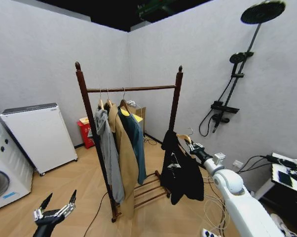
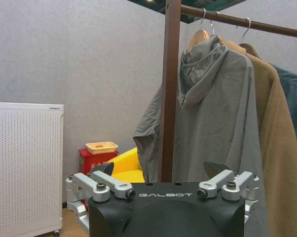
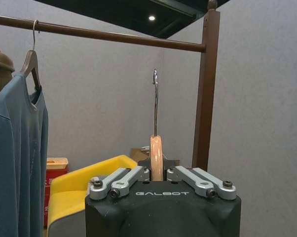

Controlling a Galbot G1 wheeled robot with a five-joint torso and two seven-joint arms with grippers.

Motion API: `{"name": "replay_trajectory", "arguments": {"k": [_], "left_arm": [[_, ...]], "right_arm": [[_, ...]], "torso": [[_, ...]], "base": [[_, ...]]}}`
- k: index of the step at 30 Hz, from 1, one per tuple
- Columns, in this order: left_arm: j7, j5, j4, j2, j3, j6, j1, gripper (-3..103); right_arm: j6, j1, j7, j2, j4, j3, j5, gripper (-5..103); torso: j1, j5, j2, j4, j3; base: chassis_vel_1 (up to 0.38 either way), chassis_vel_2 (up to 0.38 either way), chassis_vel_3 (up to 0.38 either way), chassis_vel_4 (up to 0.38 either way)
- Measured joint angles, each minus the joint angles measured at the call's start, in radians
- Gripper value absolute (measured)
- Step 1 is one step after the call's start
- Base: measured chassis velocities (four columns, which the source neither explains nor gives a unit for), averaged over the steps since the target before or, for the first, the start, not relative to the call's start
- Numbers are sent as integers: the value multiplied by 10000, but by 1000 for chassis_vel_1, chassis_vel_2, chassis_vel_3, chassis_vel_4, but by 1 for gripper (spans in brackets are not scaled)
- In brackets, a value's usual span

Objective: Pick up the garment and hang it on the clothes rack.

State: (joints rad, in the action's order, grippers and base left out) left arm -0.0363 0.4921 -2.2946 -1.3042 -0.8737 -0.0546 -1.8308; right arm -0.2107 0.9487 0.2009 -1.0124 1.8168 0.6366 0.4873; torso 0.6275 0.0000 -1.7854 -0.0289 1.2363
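Pale grey textured walls [image 1: 45,54] meet in the far corner under a black ceiling [image 1: 114,12] with a small recessed light [image 3: 152,18]. The floor [image 1: 84,182] is light wood in a herringbone pattern. On the left stand a white washing machine [image 1: 3,173] and a white perforated cabinet [image 1: 40,136]. A black shower set [image 1: 237,74] is mounted on the right wall. A red box [image 1: 85,132] and a yellow tub [image 3: 84,185] sit near the far corner.

The black jacket [image 1: 180,170] dangles off its light wooden hanger [image 3: 157,158] (hook upright), just beside the clothes rack's [image 1: 176,101] right post, below the rail.
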Motion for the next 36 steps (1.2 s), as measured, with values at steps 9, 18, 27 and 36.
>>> {"name": "replay_trajectory", "arguments": {"k": [9,18,27,36], "left_arm": [[0,0,0,0,-1,-1,0,100],[0,0,0,0,-1,-1,0,100],[0,0,0,0,0,0,0,100],[0,0,0,0,0,-1,0,100]], "right_arm": [[-74,-8,5,-1,116,-2,0,10],[-77,52,3,-34,122,57,-40,10],[-77,73,22,-52,179,38,-64,10],[-77,71,39,-67,134,-2,-84,10]], "torso": [[-4,-1,-1,2,0],[-5,0,-1,2,0],[-5,-1,-2,1,-1],[-4,-1,-2,3,-1]], "base": [[7,93,77,2],[22,49,51,15],[-43,29,36,-49],[-39,73,68,-49]]}}
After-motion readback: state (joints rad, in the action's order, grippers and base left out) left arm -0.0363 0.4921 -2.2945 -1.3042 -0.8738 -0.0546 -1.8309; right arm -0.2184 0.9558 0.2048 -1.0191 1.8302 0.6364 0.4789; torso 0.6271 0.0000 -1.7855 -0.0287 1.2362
